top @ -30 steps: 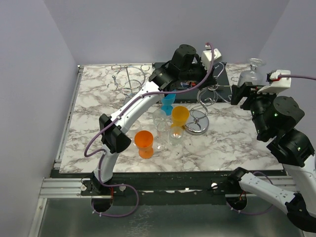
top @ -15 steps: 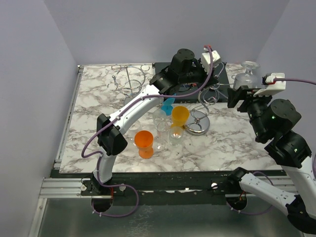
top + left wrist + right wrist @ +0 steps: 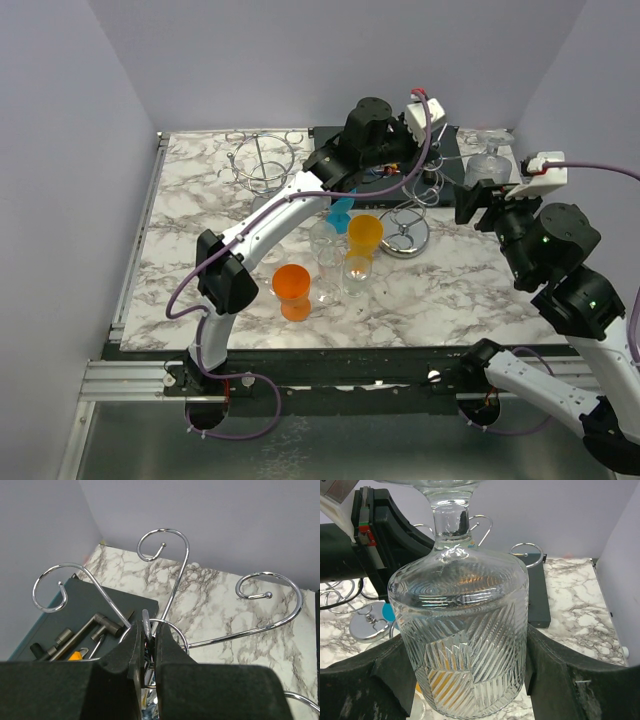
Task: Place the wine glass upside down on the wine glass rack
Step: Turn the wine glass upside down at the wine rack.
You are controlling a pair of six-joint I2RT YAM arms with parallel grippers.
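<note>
The wine glass [image 3: 462, 630] is clear and ribbed. It hangs bowl down, stem up, between my right gripper's fingers [image 3: 560, 680]. My right gripper [image 3: 485, 192] is shut on the glass [image 3: 487, 165] and holds it in the air just right of the wine glass rack [image 3: 405, 238]. The rack is chrome wire with curled hooks [image 3: 165, 540] on a round base. My left gripper [image 3: 146, 635] is shut on one of the rack's curled hooks. In the top view it [image 3: 397, 170] reaches in over the rack from the left.
A second wire rack [image 3: 262, 160] stands at the back left. An orange cup [image 3: 292, 285], a yellow cup [image 3: 365, 232], a blue cup [image 3: 341, 210] and clear glasses [image 3: 335, 255] cluster mid-table. A dark tool tray [image 3: 445, 150] lies behind the rack. The wall is close on the right.
My right gripper has carried the glass left, closer to the rack. The rack's base has shifted slightly back while my left gripper stays on its top.
</note>
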